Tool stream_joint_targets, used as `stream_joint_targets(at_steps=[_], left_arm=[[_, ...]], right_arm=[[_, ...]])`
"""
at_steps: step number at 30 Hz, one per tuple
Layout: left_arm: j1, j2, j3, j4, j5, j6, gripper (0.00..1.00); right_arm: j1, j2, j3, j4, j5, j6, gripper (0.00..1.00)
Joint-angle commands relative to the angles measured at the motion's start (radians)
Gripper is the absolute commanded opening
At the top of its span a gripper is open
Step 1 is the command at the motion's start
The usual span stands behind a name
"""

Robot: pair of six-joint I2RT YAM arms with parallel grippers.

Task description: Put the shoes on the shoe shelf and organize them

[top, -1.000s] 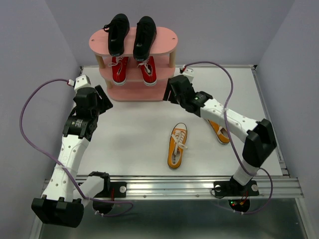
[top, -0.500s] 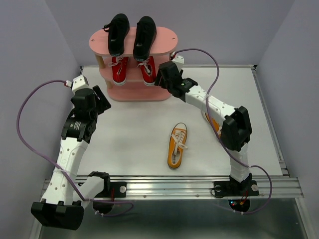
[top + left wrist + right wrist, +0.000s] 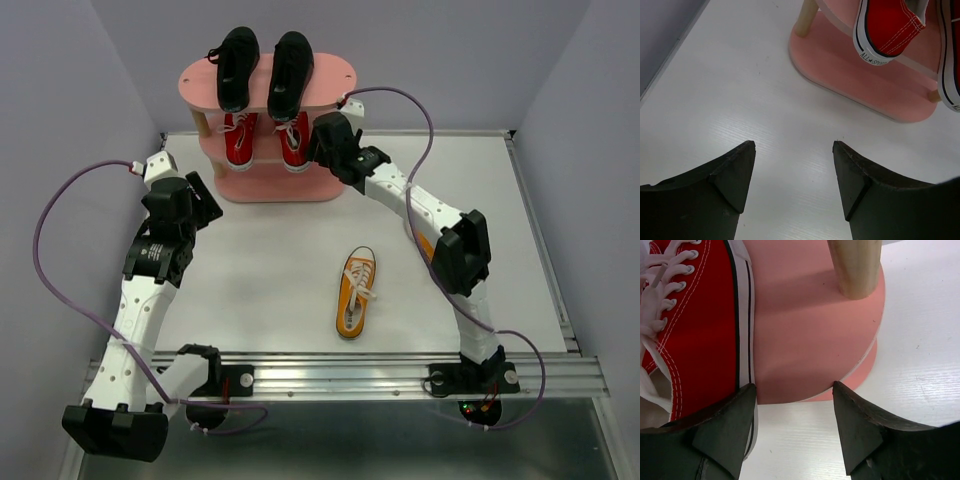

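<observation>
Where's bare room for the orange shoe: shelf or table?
The bottom board of the shoe shelf looks bare. The table is open between the left arm and the orange shoe, and at the far right corner. Crowded: black shoes fill the top board, red shoes the middle, with the right fingers beside one.

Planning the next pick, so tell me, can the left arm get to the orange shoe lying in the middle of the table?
Probably yes. The left gripper is open and empty, and only bare table lies between it and the orange shoe; the stretch looks manageable.
</observation>
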State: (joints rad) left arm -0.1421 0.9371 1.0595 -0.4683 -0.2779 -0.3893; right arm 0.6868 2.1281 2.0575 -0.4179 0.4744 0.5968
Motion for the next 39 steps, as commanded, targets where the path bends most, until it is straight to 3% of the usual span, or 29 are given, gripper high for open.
stream_joint_targets(at_steps=[1,9,13,18,22,28,34,39], left_arm=[[0.001,-0.024,0.016,0.011,-0.026,0.017,0.74],[0.003,-0.035,-0.003,0.013,-0.012,0.013,0.74],[0.001,-0.038,-0.018,0.011,0.032,0.023,0.74],[-0.043,-0.069,-0.087,0.016,0.094,0.033,0.72],[-0.193,-0.080,-0.138,0.019,0.092,-0.006,0.71],[-0.565,0.034,-0.174,0.083,0.075,-0.118,0.71],[-0.844,0.273,-0.099,0.157,0.108,-0.131,0.85],[-0.953,0.460,-0.046,0.206,0.180,-0.132,0.93]], right_arm=[[0.007,0.053,0.102,0.033,-0.065,0.000,0.68],[0.007,-0.028,0.023,0.028,0.024,0.006,0.69],[0.007,-0.178,-0.083,0.030,0.052,0.005,0.72],[0.007,-0.400,-0.357,0.044,0.090,0.012,0.74],[0.007,-0.578,-0.601,0.015,0.158,0.040,0.76],[-0.131,-0.749,-0.853,-0.128,0.115,0.153,0.80],[-0.254,-0.865,-0.925,-0.170,0.119,0.143,0.86],[-0.282,-0.899,-0.919,-0.176,0.125,0.103,0.94]])
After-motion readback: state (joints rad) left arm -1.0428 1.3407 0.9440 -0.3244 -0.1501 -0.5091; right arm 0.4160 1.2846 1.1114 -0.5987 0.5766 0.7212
